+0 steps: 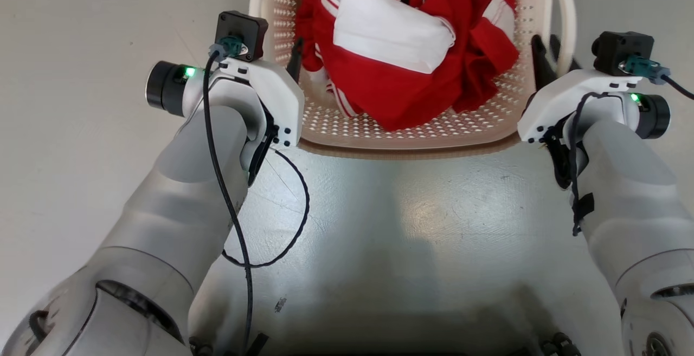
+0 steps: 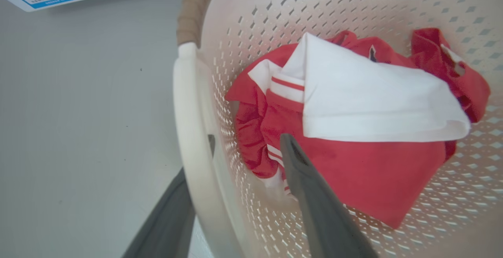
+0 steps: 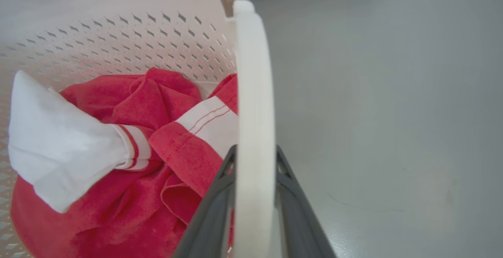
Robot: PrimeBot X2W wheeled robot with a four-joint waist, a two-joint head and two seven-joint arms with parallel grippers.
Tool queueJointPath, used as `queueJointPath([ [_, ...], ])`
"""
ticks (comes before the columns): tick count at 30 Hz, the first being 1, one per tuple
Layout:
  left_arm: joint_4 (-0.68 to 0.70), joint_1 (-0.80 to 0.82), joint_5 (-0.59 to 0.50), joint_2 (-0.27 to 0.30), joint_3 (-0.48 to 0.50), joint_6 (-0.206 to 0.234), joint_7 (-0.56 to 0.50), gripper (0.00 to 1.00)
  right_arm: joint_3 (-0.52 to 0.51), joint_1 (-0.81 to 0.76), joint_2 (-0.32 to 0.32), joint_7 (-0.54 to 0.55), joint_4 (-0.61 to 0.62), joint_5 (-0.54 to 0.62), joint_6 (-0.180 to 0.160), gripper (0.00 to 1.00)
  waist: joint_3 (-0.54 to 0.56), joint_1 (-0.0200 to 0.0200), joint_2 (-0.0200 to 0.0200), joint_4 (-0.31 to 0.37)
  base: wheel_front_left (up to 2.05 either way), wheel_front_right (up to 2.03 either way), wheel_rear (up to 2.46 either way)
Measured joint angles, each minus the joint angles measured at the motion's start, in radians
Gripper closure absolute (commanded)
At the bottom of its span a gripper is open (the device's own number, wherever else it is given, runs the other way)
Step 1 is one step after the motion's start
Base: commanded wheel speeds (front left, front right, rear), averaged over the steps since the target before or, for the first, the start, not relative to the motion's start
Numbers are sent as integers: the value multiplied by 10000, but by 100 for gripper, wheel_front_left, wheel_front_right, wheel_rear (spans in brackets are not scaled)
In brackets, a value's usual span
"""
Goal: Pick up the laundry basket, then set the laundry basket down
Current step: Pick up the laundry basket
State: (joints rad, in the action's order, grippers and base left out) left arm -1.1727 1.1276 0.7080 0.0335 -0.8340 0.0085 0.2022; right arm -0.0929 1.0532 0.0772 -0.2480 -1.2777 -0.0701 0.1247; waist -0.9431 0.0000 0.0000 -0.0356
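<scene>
The laundry basket [image 1: 379,128] sits on the smooth grey floor [image 1: 434,226] right in front of the robot, between its two arms. It is a creamy plastic tub with round corners. Its walls and bottom are full of little holes in neat rows. A brown rim [image 2: 192,10] that looks woven runs around the top, and a smooth white loop handle sticks out on each side. Inside lies a soft, crumpled heap of red clothes [image 1: 401,85] with white stripes, and a folded white cloth [image 1: 385,31] rests on top. The left gripper [image 2: 247,140] has its dark fingers [image 2: 314,195] spread wide, one outside the left handle [image 2: 192,132] and one inside the basket over the clothes, with nothing squeezed. The right gripper [image 3: 255,150] has its fingers [image 3: 290,203] pulled in close, pressing on both sides of the right handle [image 3: 253,73].
</scene>
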Motion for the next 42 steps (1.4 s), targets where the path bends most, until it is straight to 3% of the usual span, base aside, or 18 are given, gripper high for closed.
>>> queueJointPath([
  [24, 10, -156, 1225, 79, -1106, 414, -278, 100, 723, -211, 50, 171, -234, -719, 61, 100, 640, 0, 0, -243, 0, 0, 0],
  [42, -424, -1797, 2171, 17, -1910, 255, -984, 100, 1718, -1777, -50, 1639, -280, -1703, 61, 100, 3040, 0, 0, -359, 0, 0, 0],
])
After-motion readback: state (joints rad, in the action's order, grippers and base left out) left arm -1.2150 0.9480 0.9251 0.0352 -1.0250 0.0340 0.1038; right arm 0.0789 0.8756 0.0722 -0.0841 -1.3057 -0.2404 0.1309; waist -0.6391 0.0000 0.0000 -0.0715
